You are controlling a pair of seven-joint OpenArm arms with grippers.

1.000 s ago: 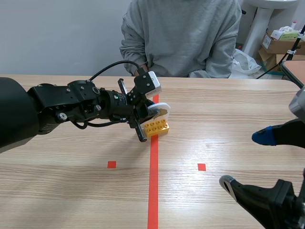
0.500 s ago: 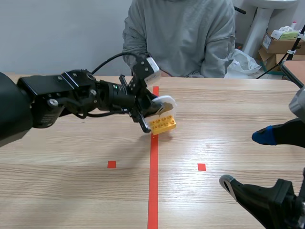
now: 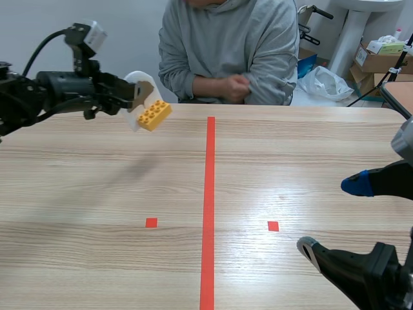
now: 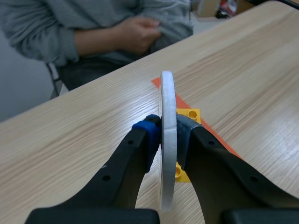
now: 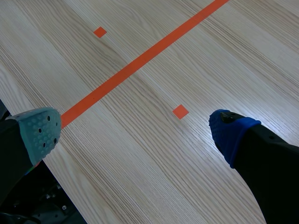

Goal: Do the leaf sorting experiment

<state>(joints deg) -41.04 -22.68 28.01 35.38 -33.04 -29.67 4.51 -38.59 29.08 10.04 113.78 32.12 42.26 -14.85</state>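
A thin white flat piece (image 3: 138, 82) with a yellow studded brick (image 3: 155, 114) fixed to it hangs in the air above the table's far left. My left gripper (image 3: 133, 98) is shut on the white piece. In the left wrist view the white piece (image 4: 167, 135) stands edge-on between the two pads, and the yellow brick (image 4: 188, 115) shows behind the right finger. Low at the near right, my right gripper (image 3: 332, 216) is open over bare table. The right wrist view shows the same gripper (image 5: 135, 133) with nothing between its fingers.
A person in a grey sweater (image 3: 229, 45) sits across the table with a fist (image 3: 236, 85) near the far edge. The wooden table (image 3: 290, 155) carries an orange-red centre line and two small squares. Cardboard boxes (image 3: 381, 58) and a plastic bag (image 3: 329, 81) stand beyond the table's right.
My left arm has lifted the white piece and yellow brick off the centre line and carried them up and to the far left. The person has shifted their arms. My right arm has not moved.
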